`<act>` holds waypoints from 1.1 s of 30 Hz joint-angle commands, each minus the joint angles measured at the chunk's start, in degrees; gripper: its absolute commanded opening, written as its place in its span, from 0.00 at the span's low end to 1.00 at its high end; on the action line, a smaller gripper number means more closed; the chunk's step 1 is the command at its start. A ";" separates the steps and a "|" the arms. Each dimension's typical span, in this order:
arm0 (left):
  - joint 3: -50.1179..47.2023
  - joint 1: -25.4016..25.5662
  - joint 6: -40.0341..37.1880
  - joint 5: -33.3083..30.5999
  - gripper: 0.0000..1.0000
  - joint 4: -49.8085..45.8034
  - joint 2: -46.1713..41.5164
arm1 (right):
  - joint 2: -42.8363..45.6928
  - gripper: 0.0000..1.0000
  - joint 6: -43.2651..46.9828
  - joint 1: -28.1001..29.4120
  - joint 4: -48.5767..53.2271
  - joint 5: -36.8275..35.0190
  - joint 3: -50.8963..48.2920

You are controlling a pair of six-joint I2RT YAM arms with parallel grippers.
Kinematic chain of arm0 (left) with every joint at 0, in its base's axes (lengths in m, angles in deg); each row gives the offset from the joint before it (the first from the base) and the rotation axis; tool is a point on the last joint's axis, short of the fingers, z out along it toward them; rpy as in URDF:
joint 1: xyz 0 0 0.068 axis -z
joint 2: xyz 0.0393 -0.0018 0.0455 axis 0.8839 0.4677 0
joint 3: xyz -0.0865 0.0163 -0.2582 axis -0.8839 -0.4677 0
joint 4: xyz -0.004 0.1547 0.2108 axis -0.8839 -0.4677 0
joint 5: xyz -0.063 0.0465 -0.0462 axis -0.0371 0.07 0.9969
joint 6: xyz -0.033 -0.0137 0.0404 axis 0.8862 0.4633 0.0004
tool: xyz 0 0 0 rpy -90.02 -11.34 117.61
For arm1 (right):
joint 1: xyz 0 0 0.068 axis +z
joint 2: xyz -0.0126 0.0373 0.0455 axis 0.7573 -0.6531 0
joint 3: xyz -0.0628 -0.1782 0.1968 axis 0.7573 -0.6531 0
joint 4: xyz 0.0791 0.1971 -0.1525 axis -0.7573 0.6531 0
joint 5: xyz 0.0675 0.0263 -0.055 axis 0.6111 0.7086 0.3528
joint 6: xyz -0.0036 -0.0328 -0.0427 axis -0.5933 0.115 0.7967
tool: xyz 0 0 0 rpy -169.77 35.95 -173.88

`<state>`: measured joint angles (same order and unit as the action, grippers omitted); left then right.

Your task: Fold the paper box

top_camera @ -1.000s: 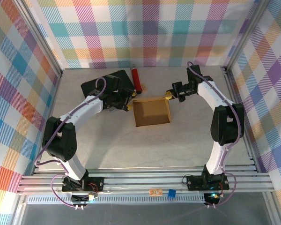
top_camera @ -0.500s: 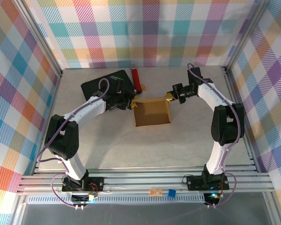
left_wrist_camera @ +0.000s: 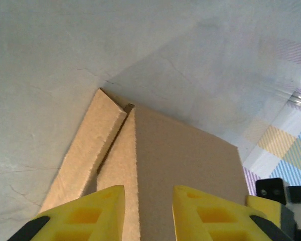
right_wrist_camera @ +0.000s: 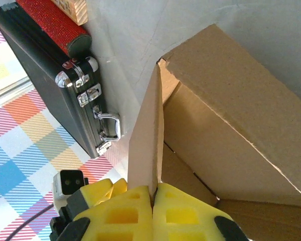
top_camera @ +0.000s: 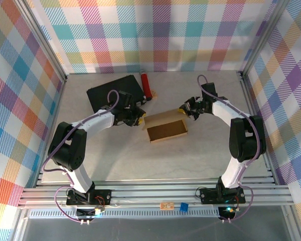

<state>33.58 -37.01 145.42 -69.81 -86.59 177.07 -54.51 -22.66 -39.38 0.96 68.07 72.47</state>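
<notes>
Paper box (top_camera: pixel 166 131), mid-tabletop (top_camera: pixel 130 160), between my arms. My right pincer (right_wrist_camera: pixel 154 190) is pressed together on the thin edge of an upright flap. My left pincer (left_wrist_camera: pixel 148 193) straddles the opposite end, fingers apart; whether it grips, I cannot tell. Matte corrugated board: probably light, stiff across panels, yielding at creases, crushable. Best held at flap edges.

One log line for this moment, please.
task: fold paper box | left gripper: jaws apart at box wall | right gripper: shut on box wall | box: open-topped
</notes>
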 commanded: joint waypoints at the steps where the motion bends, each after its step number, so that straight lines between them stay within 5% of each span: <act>1: -0.82 0.47 -3.02 -0.27 0.29 2.99 -0.17 | 1.68 0.00 5.88 0.44 -0.09 -1.16 -0.11; 14: -0.92 6.25 -6.54 -2.01 0.39 -3.71 -2.21 | 0.67 0.12 17.19 0.44 13.30 -6.59 3.56; 19: 3.14 7.68 -12.88 -8.27 0.39 -15.47 -0.69 | -0.72 0.16 20.55 0.44 18.84 -8.72 6.26; 33: -1.30 10.03 -13.30 -8.58 0.44 -8.95 2.93 | -0.95 0.44 29.14 0.44 31.58 -13.28 11.92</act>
<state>33.85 -27.70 132.55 -77.05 -95.77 179.22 -55.21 2.52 -39.12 26.94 56.40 82.28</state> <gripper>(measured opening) 0.442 0.431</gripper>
